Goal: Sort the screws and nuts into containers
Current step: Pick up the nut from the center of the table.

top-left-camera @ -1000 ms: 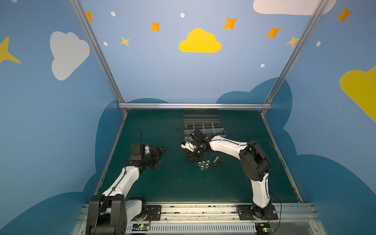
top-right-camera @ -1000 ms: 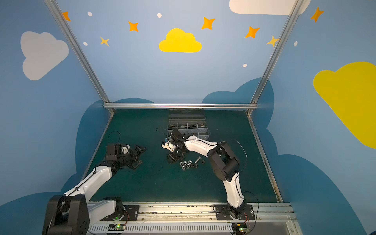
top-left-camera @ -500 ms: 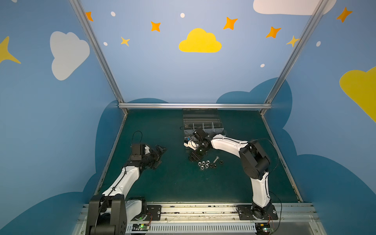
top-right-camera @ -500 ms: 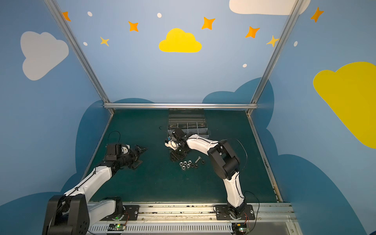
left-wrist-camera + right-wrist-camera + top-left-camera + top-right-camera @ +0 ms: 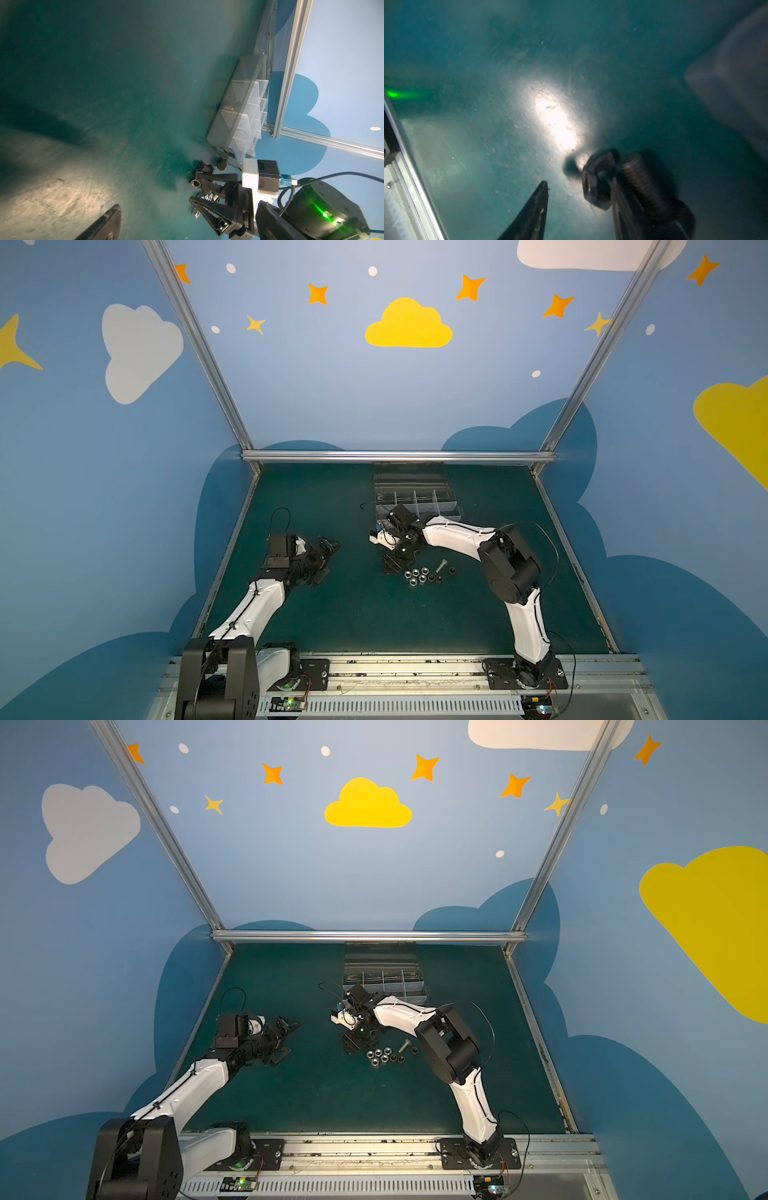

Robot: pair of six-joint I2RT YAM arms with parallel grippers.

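Observation:
My right gripper [image 5: 393, 565] [image 5: 354, 1043] points down at the green mat, at the left end of a cluster of nuts [image 5: 419, 575] [image 5: 380, 1056]. In the right wrist view it [image 5: 578, 184] is open, with a dark nut [image 5: 596, 185] lying between the fingers against one of them and a dark screw [image 5: 642, 182] outside that finger. A long silver screw [image 5: 441, 565] lies beside the cluster. The containers [image 5: 440, 506] [image 5: 409, 986] [image 5: 222, 124] stand behind, lid open. My left gripper [image 5: 327, 558] [image 5: 288, 1039] is open and empty, far left of the pile.
The left wrist view shows the right gripper [image 5: 194, 188] among nuts, with dark screws [image 5: 204, 167] between it and the box. An aluminium rail [image 5: 395, 456] closes the back of the mat, and side rails [image 5: 573, 564] bound it.
The right wrist has shifted only slightly over the pile, its jaws at the same width. The left arm has not moved.

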